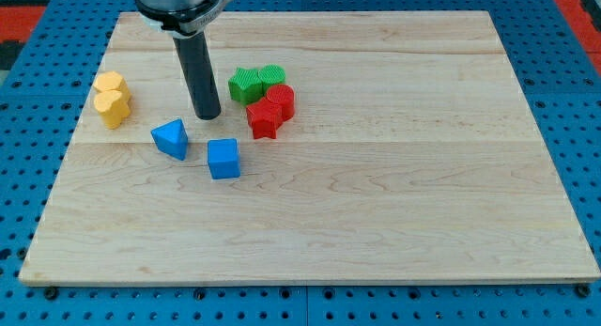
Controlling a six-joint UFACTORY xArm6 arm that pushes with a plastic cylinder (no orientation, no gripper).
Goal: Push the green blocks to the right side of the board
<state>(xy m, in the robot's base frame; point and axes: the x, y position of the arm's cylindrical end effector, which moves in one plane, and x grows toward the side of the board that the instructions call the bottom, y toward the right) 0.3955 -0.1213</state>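
My tip (208, 116) rests on the surface (394, 176), just left of two touching green blocks (256, 83). No claw shows, so I cannot tell its state; no writing is readable.

The arm's housing (181, 7) is cut off by the view's top edge, so only its lower rim and the dark rod show. The green round block (272, 76) is partly hidden behind the red round block (281, 100), which touches it. The two yellow blocks (112, 99) press together; their exact shapes cannot be told.
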